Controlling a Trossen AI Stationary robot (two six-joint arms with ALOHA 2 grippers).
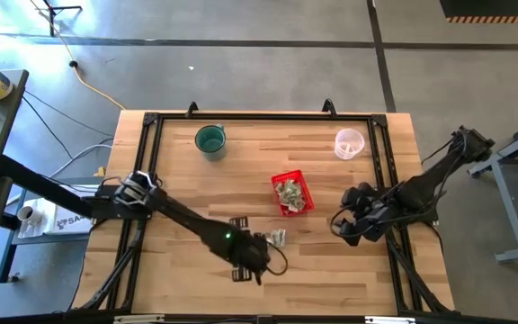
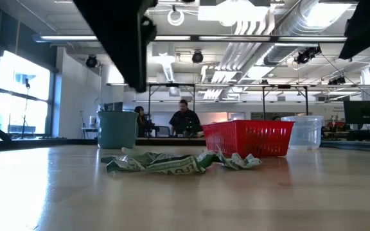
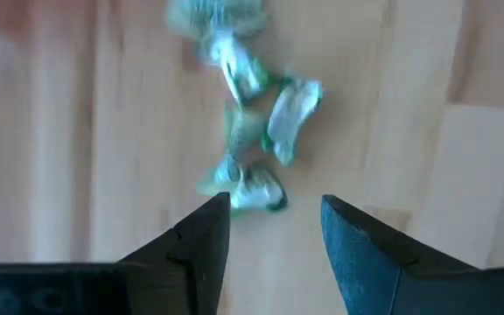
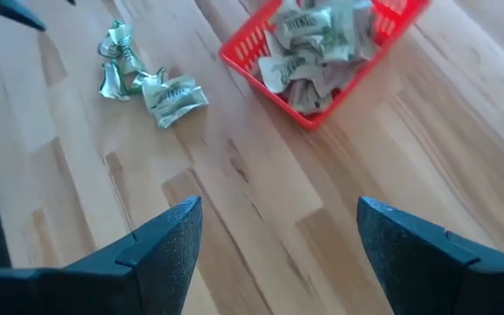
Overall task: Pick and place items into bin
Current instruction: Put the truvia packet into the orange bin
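A small cluster of crumpled green-and-white wrappers (image 1: 278, 238) lies on the wooden table, near the middle of its near half; it also shows in the low view (image 2: 172, 162) and in the right wrist view (image 4: 151, 79). The red basket (image 1: 292, 193) stands just beyond it toward the far right, holding several wrappers (image 4: 309, 44). My left gripper (image 3: 274, 232) hovers open just at the wrappers (image 3: 256, 131), touching none that I can see. My right gripper (image 4: 278, 241) is open over bare table, right of the basket.
A teal cup (image 1: 210, 139) stands at the far left of the table and a clear plastic cup (image 1: 349, 142) at the far right. A black frame (image 1: 259, 115) runs along the table's edges. People sit in the room beyond the table (image 2: 184, 119).
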